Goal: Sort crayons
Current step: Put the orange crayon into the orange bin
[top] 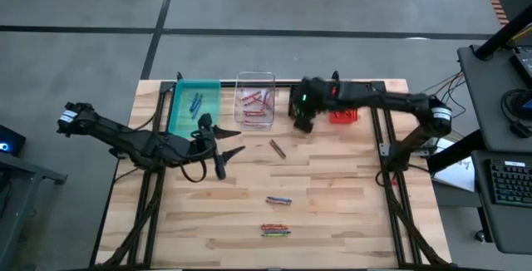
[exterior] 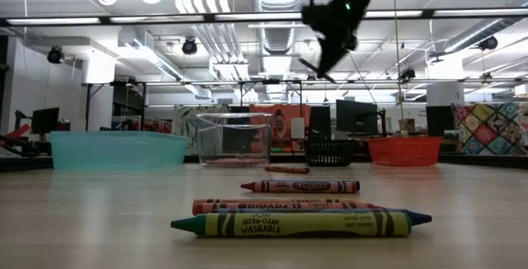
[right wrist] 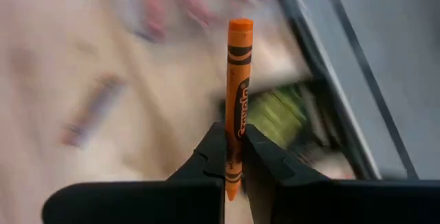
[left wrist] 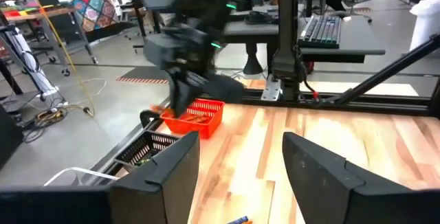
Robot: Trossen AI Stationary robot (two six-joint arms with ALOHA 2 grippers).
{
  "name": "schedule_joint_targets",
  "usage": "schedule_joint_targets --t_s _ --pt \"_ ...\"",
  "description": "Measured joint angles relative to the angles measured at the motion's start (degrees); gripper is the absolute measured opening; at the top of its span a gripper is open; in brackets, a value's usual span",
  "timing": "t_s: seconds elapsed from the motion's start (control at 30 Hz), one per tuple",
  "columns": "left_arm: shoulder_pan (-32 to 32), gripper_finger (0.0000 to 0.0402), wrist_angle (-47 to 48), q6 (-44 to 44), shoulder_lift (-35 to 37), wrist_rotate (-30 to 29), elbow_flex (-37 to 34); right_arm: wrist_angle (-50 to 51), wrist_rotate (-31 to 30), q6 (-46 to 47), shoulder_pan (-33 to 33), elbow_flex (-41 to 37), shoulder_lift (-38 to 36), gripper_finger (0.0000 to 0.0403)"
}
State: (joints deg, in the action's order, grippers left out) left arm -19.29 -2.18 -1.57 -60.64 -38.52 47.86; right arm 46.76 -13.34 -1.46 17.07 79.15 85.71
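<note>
Several crayons (top: 277, 214) lie loose on the counter (top: 332, 179) from above; left tool (top: 223, 142) part open beside the teal bin (top: 195, 105). Right wrist: right tool (right wrist: 236, 157) clamps an orange crayon (right wrist: 238, 93) upright.

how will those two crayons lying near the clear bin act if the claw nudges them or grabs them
The two crayons are thin round sticks lying flat on the bare wood table, so a sideways nudge would probably roll them. They look stiff and light: the right claw holds an orange crayon upright by one end without sag. A hard pinch might snap them.
</note>
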Motion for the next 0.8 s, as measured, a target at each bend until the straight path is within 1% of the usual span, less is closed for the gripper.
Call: schedule_joint_targets --t_s 0.1,0.2,0.27,0.37,0.53,0.8 --pt "0.0 0.0192 0.25 -0.01 0.08 0.0 0.0 7.41 0.17 2.09 8.1 0.3 -0.02 0.0015" --pt "0.0 0.0192 0.57 -0.01 0.02 0.0 0.0 12.8 0.38 8.1 16.41 -1.35 0.01 0.0015" --pt "0.0 0.0192 0.7 0.0 -0.2 -0.02 0.0 14.72 1.67 12.93 21.75 -3.31 0.17 0.0015" --pt "0.0 0.0192 0.75 0.28 -0.5 -0.02 0.0 14.9 4.16 16.23 27.57 -6.67 0.31 0.0015" --pt "0.0 0.0192 0.79 0.98 -0.79 -0.04 0.0 14.21 4.78 17.25 31.34 -11.31 0.33 0.0015" --pt "0.0 0.0192 1.05 1.06 -0.77 -0.04 0.0 8.66 4.79 16.45 31.73 -16.01 0.33 0.0015"
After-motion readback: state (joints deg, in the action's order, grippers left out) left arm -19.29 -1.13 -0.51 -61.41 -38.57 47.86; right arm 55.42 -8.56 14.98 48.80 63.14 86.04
